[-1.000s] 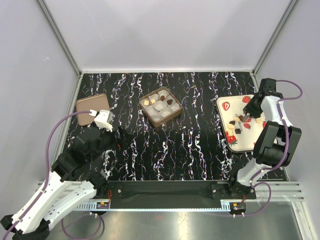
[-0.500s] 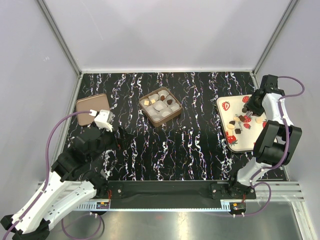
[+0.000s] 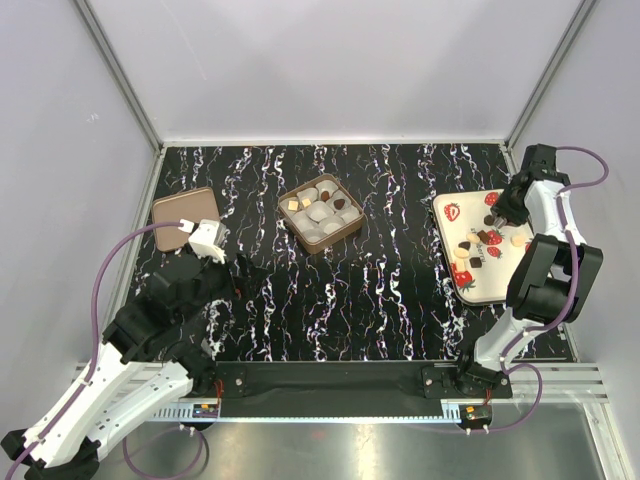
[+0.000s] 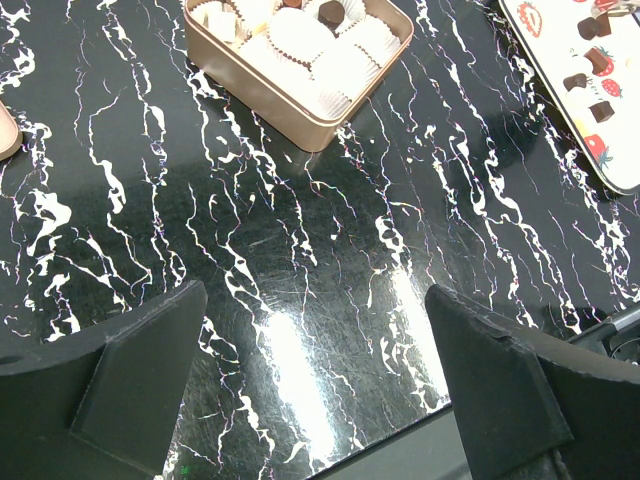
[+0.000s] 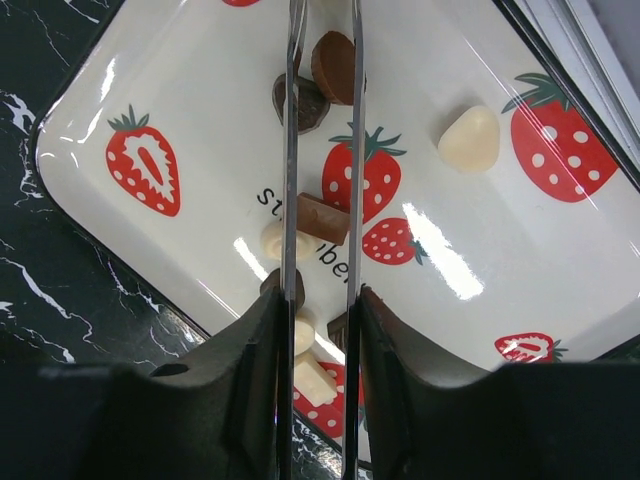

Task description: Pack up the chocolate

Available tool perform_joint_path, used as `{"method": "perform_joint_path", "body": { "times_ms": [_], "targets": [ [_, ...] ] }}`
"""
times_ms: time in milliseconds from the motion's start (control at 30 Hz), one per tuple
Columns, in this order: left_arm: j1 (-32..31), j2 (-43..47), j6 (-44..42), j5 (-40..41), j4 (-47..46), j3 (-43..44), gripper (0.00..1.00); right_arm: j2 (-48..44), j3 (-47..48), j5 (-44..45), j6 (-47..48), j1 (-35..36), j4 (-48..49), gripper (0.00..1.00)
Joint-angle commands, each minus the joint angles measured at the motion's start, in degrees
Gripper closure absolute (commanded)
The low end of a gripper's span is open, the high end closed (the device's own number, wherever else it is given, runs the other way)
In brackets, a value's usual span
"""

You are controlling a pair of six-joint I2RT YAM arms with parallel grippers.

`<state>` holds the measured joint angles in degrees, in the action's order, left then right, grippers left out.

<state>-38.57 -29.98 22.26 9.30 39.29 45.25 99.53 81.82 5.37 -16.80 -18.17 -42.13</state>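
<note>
I hung the right tool (image 5: 325, 25) over the tray (image 5: 200, 60), thin blades narrowly apart beside a brown chocolate (image 5: 335, 65) (gripped or not, I couldn't tell), and parked the left tool (image 4: 315, 385) released above the desk (image 4: 300, 290), short of the box (image 4: 300, 110).

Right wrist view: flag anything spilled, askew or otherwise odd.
Nothing looks spilled or damaged. Chocolates lie loose and scattered on the strawberry tray. One round brown piece stands tilted on edge between the right gripper's fingertips, apparently pinched rather than lying flat like the rest.
</note>
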Motion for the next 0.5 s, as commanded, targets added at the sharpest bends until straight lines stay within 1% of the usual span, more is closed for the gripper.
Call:
{"method": "perform_joint_path", "body": {
  "times_ms": [0, 300, 467],
  "targets": [
    [0.1, -0.2, -0.9, 0.0, -3.0, -0.3, 0.01, -0.2, 4.0, 1.5, 1.2, -0.3, -0.4, 0.63],
    [0.1, -0.3, -0.9, 0.1, -3.0, -0.5, 0.01, -1.7, 3.5, -0.6, 0.8, -0.1, -0.7, 0.68],
    [0.1, -0.5, -0.9, 0.1, -2.9, -0.3, 0.01, -5.4, 2.6, -2.4, 0.3, 2.6, -1.5, 0.68]
  ]
}}
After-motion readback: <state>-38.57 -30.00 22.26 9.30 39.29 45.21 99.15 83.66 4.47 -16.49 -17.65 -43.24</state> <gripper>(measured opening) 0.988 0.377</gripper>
